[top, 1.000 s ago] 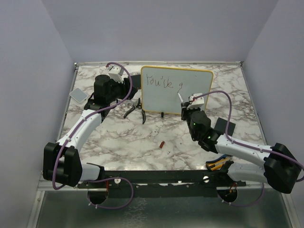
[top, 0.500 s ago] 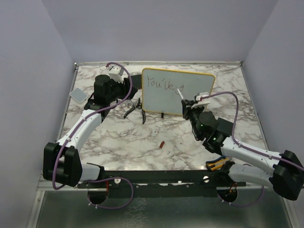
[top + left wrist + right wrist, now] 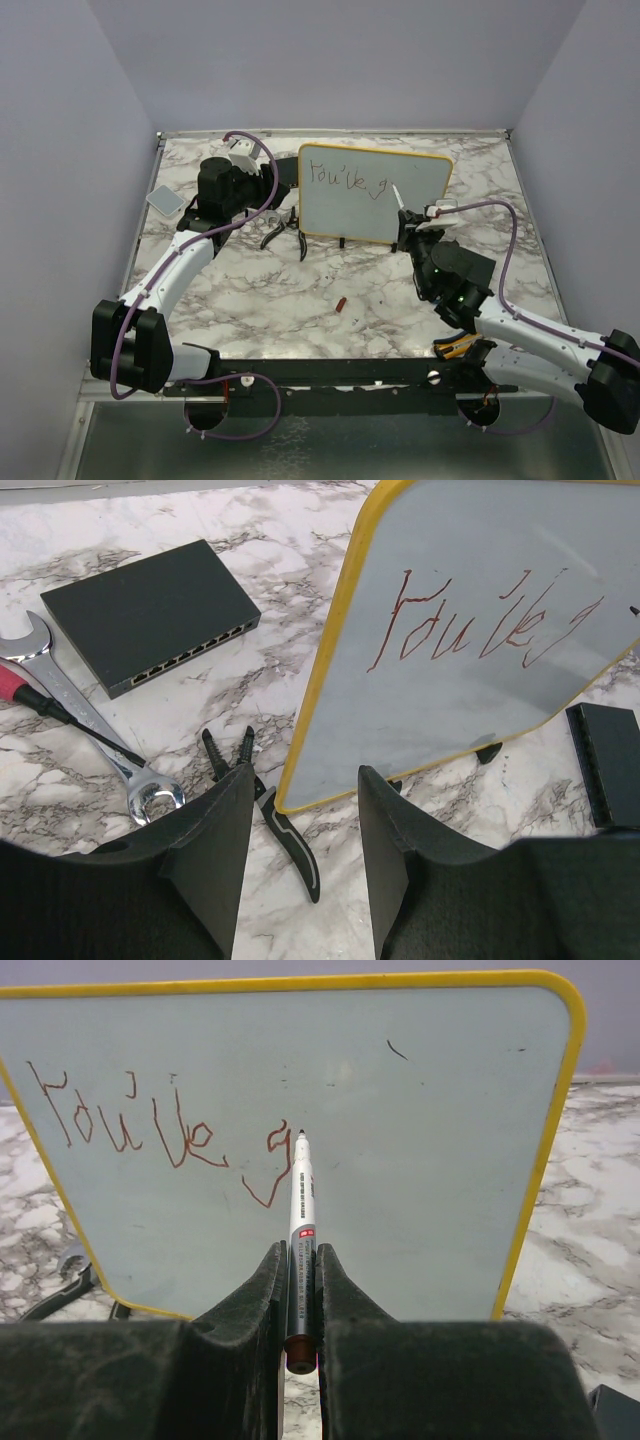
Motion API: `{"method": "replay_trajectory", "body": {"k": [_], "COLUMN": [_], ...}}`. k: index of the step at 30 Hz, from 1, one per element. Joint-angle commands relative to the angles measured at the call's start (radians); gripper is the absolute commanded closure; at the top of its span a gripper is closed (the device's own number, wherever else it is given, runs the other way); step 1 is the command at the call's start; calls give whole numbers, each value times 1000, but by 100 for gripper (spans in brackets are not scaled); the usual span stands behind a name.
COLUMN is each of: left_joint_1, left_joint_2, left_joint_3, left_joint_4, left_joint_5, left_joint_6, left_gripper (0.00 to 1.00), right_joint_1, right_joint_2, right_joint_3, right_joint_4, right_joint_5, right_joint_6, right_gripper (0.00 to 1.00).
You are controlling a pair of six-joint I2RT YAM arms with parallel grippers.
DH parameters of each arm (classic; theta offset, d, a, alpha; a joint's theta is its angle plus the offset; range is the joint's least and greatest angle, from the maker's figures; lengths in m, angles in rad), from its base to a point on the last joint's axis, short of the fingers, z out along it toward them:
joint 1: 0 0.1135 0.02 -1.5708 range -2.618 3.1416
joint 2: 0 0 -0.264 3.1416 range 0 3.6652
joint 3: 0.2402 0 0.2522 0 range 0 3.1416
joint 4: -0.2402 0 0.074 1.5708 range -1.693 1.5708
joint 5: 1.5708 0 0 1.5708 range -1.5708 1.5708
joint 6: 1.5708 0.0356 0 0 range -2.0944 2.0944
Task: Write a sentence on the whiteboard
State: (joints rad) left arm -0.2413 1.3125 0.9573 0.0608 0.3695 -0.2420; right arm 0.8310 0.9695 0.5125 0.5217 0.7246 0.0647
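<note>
Yellow-framed whiteboard stands just ahead of the right claw, clamped on a marker; the left claw gapes empty.

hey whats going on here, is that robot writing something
Yes. The right gripper is shut on a marker whose tip is at the whiteboard, just right of the last letter. The sentence is unfinished: it reads roughly "You've g" in reddish ink. The left gripper is open and holds nothing, facing the board's lower left corner, with pliers on the table below it.
</note>
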Motion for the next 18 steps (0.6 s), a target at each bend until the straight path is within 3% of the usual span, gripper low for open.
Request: {"method": "replay_trajectory", "body": {"k": [1, 18], "left_joint_1": [8, 9], "left_joint_2": [-23, -29], "left_joint_3": [-8, -9], "left_joint_4": [13, 12], "left_joint_5": [-11, -14], "left_joint_6": [10, 11], "left_gripper": [52, 52], "right_joint_1": [-4, -23], "right_joint_2": [0, 80], "right_joint_3": [-15, 9], "right_joint_4": [13, 74], "right_joint_5": [59, 40], "right_joint_6": [-33, -102], "right_gripper": [99, 99]}}
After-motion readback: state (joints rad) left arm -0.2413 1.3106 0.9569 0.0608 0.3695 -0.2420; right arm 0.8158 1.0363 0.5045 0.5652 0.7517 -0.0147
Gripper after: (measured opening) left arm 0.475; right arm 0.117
